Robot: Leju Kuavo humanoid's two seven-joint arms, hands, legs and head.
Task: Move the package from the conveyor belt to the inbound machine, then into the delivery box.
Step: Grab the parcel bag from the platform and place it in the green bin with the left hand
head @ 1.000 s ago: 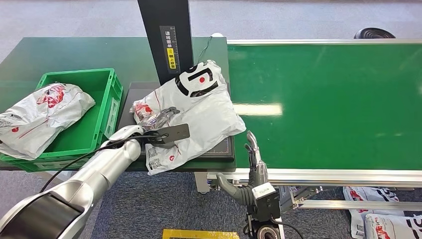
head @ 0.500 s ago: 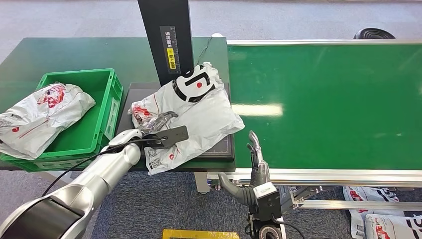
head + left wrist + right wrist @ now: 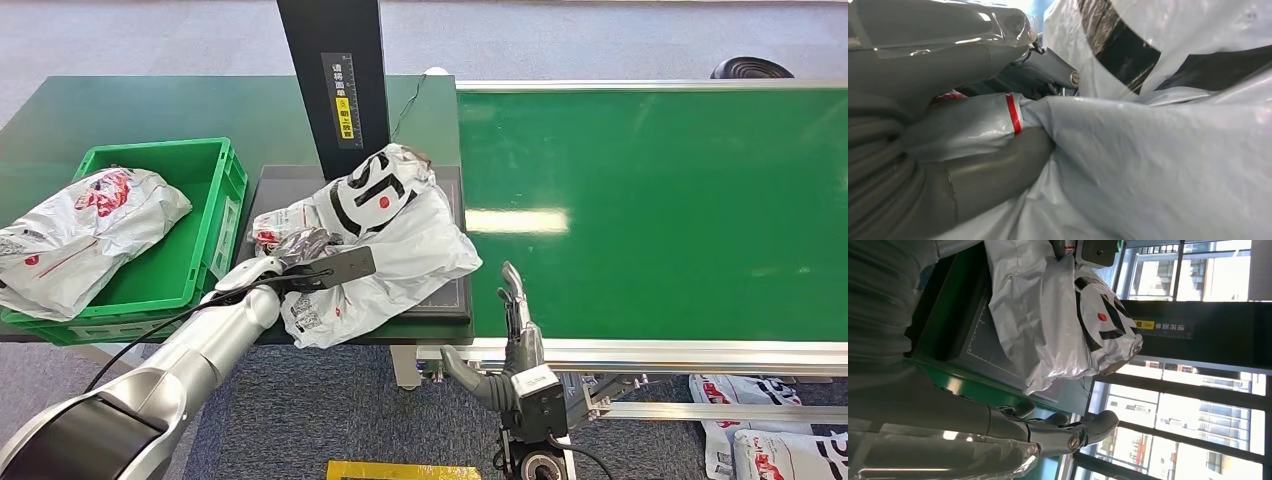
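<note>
Green belting covers the conveyor belt (image 3: 650, 210), the widest thing in the head view, with a silver rail along its near edge. Beside the belt's end stands the inbound machine (image 3: 330, 80): a tall black post bearing a yellow label, rising behind a flat dark platform (image 3: 450, 295). On the far side of that machine from the belt sits the green delivery box (image 3: 190, 255), and in it lies a crumpled white bagged parcel (image 3: 80, 235) with red print.

Across the machine's platform lies the package (image 3: 400, 240), a soft white plastic mailer with bold black lettering and a red dot. Its printed end points toward the post, and its near end hangs over the platform's front edge. It is off the belt, though its edge toward the belt reaches close to the belt's end.

From below, the silver left arm reaches to the corner of the package nearest the delivery box. There the left hand (image 3: 300, 250) grips a bunched fold of the plastic; in the left wrist view the left hand (image 3: 948, 150) has its thumb and darker fingers closed around a gathered wad of grey-white film with a red stripe.

At the belt's near rail, close to the corner beside the machine, the right hand (image 3: 512, 335) is raised, fingers straight and spread from the thumb, holding nothing. In the right wrist view the right hand (image 3: 1038, 432) has its fingers extended, apart from the package (image 3: 1048, 315).
</note>
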